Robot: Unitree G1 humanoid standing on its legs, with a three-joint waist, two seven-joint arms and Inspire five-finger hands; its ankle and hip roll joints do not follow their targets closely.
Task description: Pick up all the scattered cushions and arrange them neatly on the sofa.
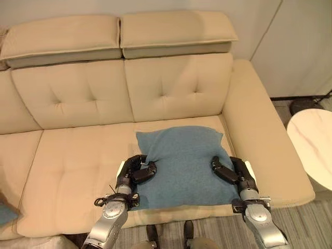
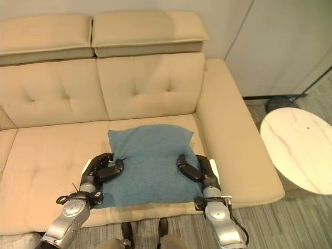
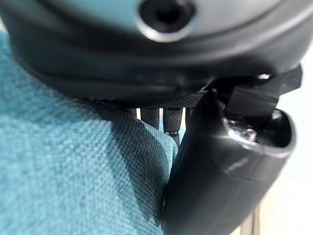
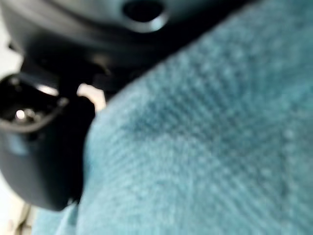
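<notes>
A blue cushion [image 1: 181, 161] lies flat on the right seat of the beige sofa [image 1: 78, 161], close to the armrest. My left hand [image 1: 136, 171] is shut on the cushion's left edge, thumb on top and fingers curled round the side. In the left wrist view the thumb [image 3: 220, 171] presses against the blue fabric [image 3: 63, 171]. My right hand [image 1: 233, 171] is shut on the cushion's right edge, its thumb lying on top. In the right wrist view the blue cloth [image 4: 205, 147] bulges beside the dark hand [image 4: 44, 147].
A corner of a second blue cushion [image 1: 5, 212] shows low at the far left, by the sofa's front. A round white marble-look table [image 1: 314, 145] stands right of the armrest. The middle seat is bare.
</notes>
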